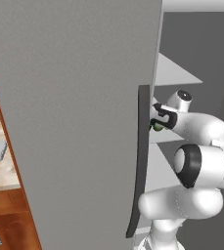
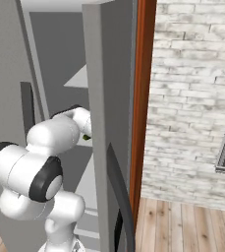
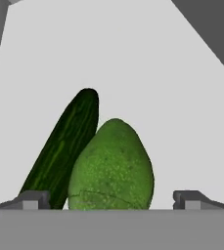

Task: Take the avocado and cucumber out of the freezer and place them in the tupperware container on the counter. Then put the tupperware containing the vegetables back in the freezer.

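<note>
On the pale freezer (image 1: 74, 122) shelf (image 3: 133, 58), avocado (image 3: 112, 168) and cucumber (image 3: 64, 146) lie touching. Our gripper (image 3: 111, 200) is spread wide, straddling the avocado. Closing now, the left fingertip (image 3: 33, 200) may catch the cucumber; its clearance seems slim.

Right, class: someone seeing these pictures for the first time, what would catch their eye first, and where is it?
Most striking is the green avocado close up in the hand view, lying on the pale freezer shelf between the open gripper tips, with the dark cucumber leaning against its left side. From the base views, the big grey freezer door stands open and the white arm reaches inside past it.
</note>
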